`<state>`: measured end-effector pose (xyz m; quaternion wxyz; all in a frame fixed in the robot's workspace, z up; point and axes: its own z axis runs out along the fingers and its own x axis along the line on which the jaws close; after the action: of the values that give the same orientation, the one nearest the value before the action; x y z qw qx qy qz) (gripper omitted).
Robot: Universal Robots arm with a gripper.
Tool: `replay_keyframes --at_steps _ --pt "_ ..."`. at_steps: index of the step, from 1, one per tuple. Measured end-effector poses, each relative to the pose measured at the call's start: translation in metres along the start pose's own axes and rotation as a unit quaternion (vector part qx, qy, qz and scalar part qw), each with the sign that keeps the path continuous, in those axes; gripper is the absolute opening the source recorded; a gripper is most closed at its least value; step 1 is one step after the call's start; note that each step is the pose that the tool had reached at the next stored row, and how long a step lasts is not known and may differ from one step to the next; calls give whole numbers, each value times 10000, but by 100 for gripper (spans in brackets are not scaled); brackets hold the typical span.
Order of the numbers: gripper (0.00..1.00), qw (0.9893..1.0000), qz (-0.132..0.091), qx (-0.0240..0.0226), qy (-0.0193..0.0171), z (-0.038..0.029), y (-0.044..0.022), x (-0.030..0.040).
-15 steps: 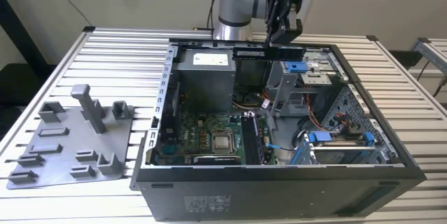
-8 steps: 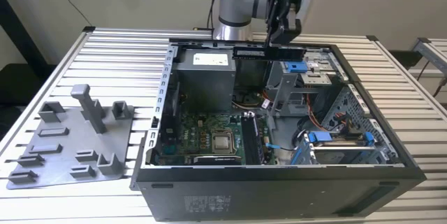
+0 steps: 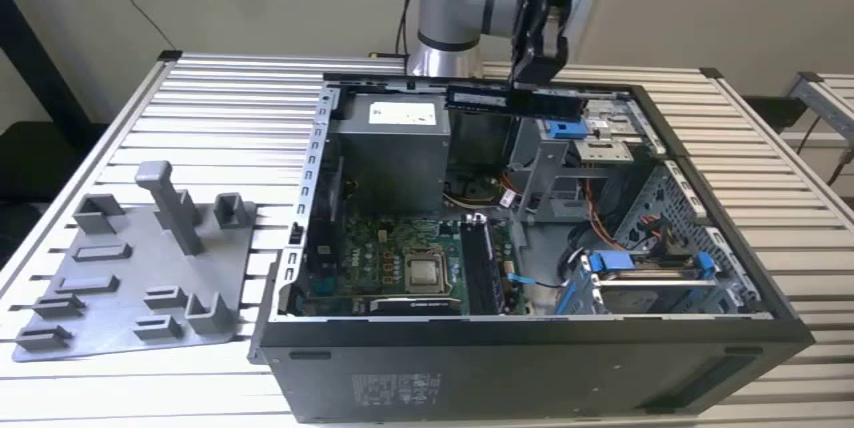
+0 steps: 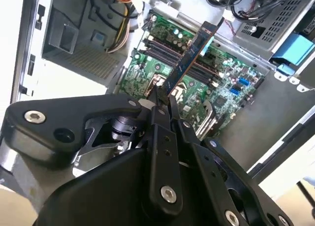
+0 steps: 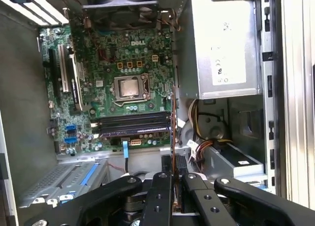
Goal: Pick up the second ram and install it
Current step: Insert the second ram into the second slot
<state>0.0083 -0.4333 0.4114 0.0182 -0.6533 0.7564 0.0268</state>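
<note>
The gripper (image 3: 534,73) is squeezing the second ram (image 3: 514,100) between its two fingers. It is holding the thin dark strip by one long edge, near the middle. In the exterior view the strip is lying flat like a little bar, high up in the air.

The green motherboard (image 3: 387,248) is lying at the bottom of the open computer case (image 3: 534,348). The ram is hanging above the motherboard and is not touching it. The long black sockets (image 5: 133,123) are sitting on the motherboard, well below the ram.

The grey power-supply box (image 3: 394,148) is standing just beside the motherboard, inside the case. The grey plastic tray (image 3: 134,288) with its upright pegs is lying outside the case, well apart from the motherboard, toward the exterior view's left. Both the case and the tray are resting on the white slatted table (image 3: 227,88).

In the second wrist view the ram is sticking out from the black fingers, out over the motherboard.
</note>
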Motion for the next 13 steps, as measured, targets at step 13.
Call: replay_keyframes --at_steps 13 --pt "14 9943 1066 67 -18 7 0 1"
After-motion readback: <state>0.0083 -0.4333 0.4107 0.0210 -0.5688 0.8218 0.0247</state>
